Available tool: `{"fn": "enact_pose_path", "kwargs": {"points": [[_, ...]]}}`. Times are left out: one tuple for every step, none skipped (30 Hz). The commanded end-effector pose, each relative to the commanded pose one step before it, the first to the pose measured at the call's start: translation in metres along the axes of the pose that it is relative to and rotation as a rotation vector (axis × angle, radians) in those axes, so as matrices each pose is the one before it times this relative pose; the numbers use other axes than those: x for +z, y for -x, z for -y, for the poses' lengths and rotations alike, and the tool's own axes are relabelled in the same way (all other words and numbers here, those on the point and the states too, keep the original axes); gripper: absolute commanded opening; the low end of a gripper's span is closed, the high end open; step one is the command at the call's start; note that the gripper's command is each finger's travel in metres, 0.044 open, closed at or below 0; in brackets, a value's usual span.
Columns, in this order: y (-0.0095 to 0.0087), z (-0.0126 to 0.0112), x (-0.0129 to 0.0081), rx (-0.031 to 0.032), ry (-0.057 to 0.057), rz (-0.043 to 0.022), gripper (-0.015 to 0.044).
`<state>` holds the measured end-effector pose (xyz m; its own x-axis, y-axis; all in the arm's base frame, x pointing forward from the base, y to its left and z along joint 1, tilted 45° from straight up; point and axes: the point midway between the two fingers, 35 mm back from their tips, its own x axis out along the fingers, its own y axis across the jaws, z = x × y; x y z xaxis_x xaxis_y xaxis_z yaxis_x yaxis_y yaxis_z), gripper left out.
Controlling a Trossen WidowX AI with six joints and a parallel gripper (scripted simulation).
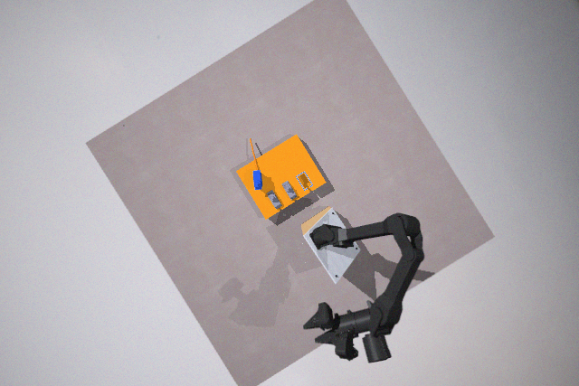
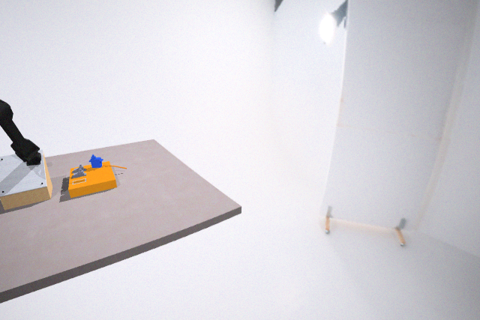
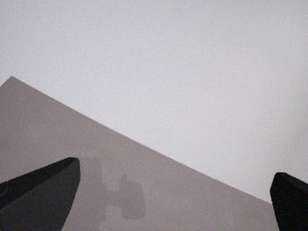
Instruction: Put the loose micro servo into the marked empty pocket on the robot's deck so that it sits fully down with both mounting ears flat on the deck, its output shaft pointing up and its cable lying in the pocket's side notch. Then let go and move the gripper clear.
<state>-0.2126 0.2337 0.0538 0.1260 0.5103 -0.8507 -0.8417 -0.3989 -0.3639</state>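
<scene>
Top view: orange deck (image 1: 286, 157) sits mid-worktop (image 1: 186, 213), rotated relative to the frame edges. Blue servo (image 1: 257, 179) rests on the deck's top face near one corner, outside any pocket. Its thin orange cable (image 1: 252, 150) runs off the deck edge onto the worktop. Two grey servos (image 1: 273, 198) (image 1: 289, 190) are seated in a row along the deck side nearest the arm. The marked pocket (image 1: 304, 180), outlined with a dashed border, is third in that row and holds nothing. The blue servo lies at the far end of the row from it.

Arm (image 1: 405, 255) stands on a grey base plate (image 1: 340, 266) just beside the deck. It folds back from the deck, and the gripper (image 1: 322, 328) hangs over the worktop edge, well apart from deck and servo. Jaws are spread wide with nothing between them.

Exterior view: the deck (image 2: 93, 183) is a low orange box; the blue servo (image 2: 96, 161) stands on top of it toward the far side, the cable (image 2: 117, 165) trailing off. Whether its shaft points up I cannot tell at this size. Only the arm's lower link (image 2: 15, 134) is in frame.

Wrist view: two dark fingers at the frame sides, bare worktop (image 3: 180, 218) and the arm's shadow between them.
</scene>
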Motion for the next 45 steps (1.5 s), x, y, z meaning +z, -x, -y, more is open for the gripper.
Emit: {"fn": "enact_pose_path", "kwargs": {"points": [[-0.00092,0.00140,0.00020,-0.00291,0.0024,-0.00280,0.0426],[-0.00084,0.00174,-0.00017,-0.00317,-0.0065,-0.00295,0.0440],[-0.00199,0.00245,-0.00003,-0.00544,-0.0042,-0.00502,0.0440],[-0.00161,0.00206,-0.00111,-0.00084,-0.0087,-0.00860,0.0440],[-0.00139,0.00145,0.00058,-0.00125,-0.0003,-0.00128,0.0440],[-0.00166,0.00244,0.00022,-0.00476,0.0016,-0.00519,0.0440],[-0.00229,0.00384,0.00038,-0.00625,0.0022,-0.00673,0.0440],[-0.00306,0.00514,0.00043,-0.00818,0.0029,-0.00915,0.0440],[-0.00384,0.00645,0.00041,-0.00996,0.0037,-0.01171,0.0440],[-0.00437,0.00546,-0.00023,-0.00595,-0.0223,-0.01123,0.0440],[-0.00374,0.00635,0.00122,-0.00674,-0.0289,-0.00239,0.0440],[-0.00180,0.00264,0.00026,-0.00503,0.0056,-0.00586,0.0440],[-0.00235,0.00345,0.00035,-0.00611,0.0050,-0.00698,0.0440],[-0.00304,0.00455,0.00028,-0.00818,0.0091,-0.01025,0.0440],[-0.00388,0.00613,-0.00015,-0.01032,0.0110,-0.01367,0.0440],[-0.00473,0.00741,-0.00014,-0.00970,0.0057,-0.01646,0.0440],[-0.00493,0.00734,-0.00042,-0.00937,0.0146,-0.01841,0.0440],[-0.00572,0.00735,-0.00112,-0.00902,0.0147,-0.02205,0.0440],[-0.00532,0.00773,-0.00066,-0.01032,0.0164,-0.01965,0.0440],[-0.00498,0.00879,-0.00209,-0.01175,-0.0181,-0.01644,0.0440],[-0.00351,0.00481,-0.00050,-0.00587,0.0052,-0.01155,0.0440],[-0.00376,0.00525,-0.00078,-0.00411,0.0053,-0.01360,0.0440],[-0.00399,0.00573,-0.00110,-0.00562,0.0083,-0.01465,0.0440],[-0.00441,0.00579,-0.00147,-0.00442,0.0113,-0.01658,0.0440],[-0.00502,0.00669,-0.00151,-0.00615,0.0161,-0.01941,0.0440],[-0.00522,0.00694,-0.00223,-0.00237,0.0080,-0.02031,0.0440],[-0.00538,0.00696,-0.00206,-0.00488,0.0173,-0.02100,0.0440],[-0.00523,0.00697,-0.00246,-0.00320,0.0130,-0.02063,0.0440],[-0.00569,0.00705,-0.00265,-0.00311,0.0182,-0.02226,0.0440],[-0.00514,0.00640,-0.00397,0.00389,0.0110,-0.01946,0.0440],[-0.00229,0.00294,-0.00196,0.00108,-0.0172,-0.00800,0.0440],[-0.00185,0.00203,-0.00102,0.00048,0.0003,-0.00701,0.0440],[-0.00221,0.00209,-0.00278,0.00474,-0.0067,-0.01121,0.0440],[-0.00175,0.00197,-0.00081,0.00051,0.0009,-0.00547,0.0440],[-0.00241,0.00270,-0.00139,-0.00038,0.0072,-0.00948,0.0440],[-0.00304,0.00328,-0.00201,-0.00062,0.0072,-0.01213,0.0440],[-0.00368,0.00402,-0.00213,0.00051,0.0106,-0.01396,0.0440],[-0.00474,0.00464,-0.00287,0.00230,0.0075,-0.01635,0.0440],[-0.00491,0.00536,-0.00330,0.00541,0.0010,-0.01679,0.0440],[-0.00483,0.00565,-0.00353,0.00236,0.0076,-0.01838,0.0440],[-0.00505,0.00552,-0.00337,0.00217,0.0174,-0.01925,0.0440],[-0.00560,0.00592,-0.00393,0.00337,0.0192,-0.02109,0.0440],[-0.00600,0.00580,-0.00388,0.00250,0.0147,-0.01889,0.0440],[-0.00590,0.00538,-0.00470,0.00684,0.0197,-0.02160,0.0440],[-0.00555,0.00516,-0.00439,0.00620,0.0186,-0.01970,0.0440]]}}
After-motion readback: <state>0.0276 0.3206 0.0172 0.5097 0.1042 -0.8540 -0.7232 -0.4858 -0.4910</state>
